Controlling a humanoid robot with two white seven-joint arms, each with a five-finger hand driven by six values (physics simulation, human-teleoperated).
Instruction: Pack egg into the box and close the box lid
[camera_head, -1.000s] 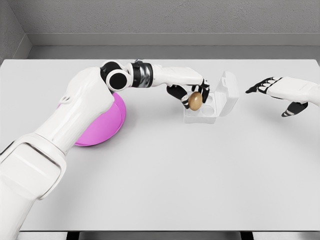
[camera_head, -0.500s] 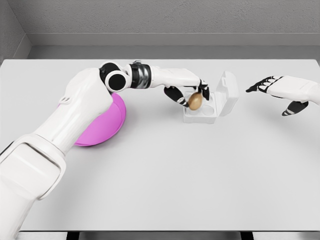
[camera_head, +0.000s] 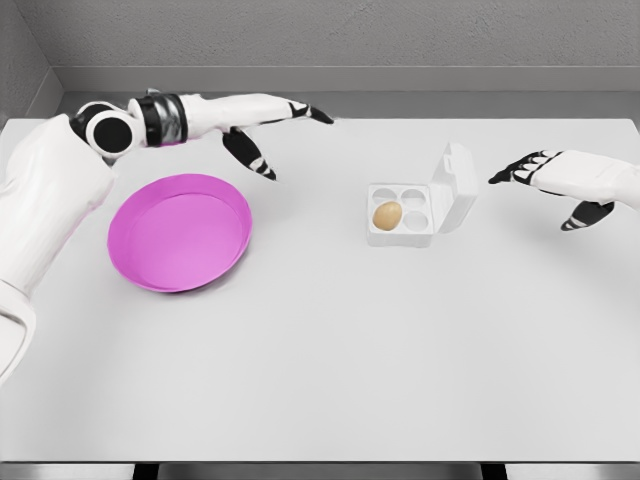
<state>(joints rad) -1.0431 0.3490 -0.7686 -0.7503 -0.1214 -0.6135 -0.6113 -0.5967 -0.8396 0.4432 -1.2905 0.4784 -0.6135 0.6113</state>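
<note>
Your brown egg (camera_head: 387, 214) now sits in the near-left of 4 cups in the white plastic box (camera_head: 402, 214) on the white bench (camera_head: 330, 350), released; only closing the upright lid (camera_head: 456, 187) remains. The right hand (camera_head: 545, 172), fingers spread and empty, hovers right of it. The left hand (camera_head: 265, 125) has withdrawn, open, behind the magenta round bowl (camera_head: 180, 231).

White table (camera_head: 330, 350), pink plate (camera_head: 180, 232), open egg box (camera_head: 420, 205)

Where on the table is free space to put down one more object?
The near half of the table is bare, and so is the strip between the pink bowl and the egg box. It is crowded right of the box, where the right hand hovers.
</note>
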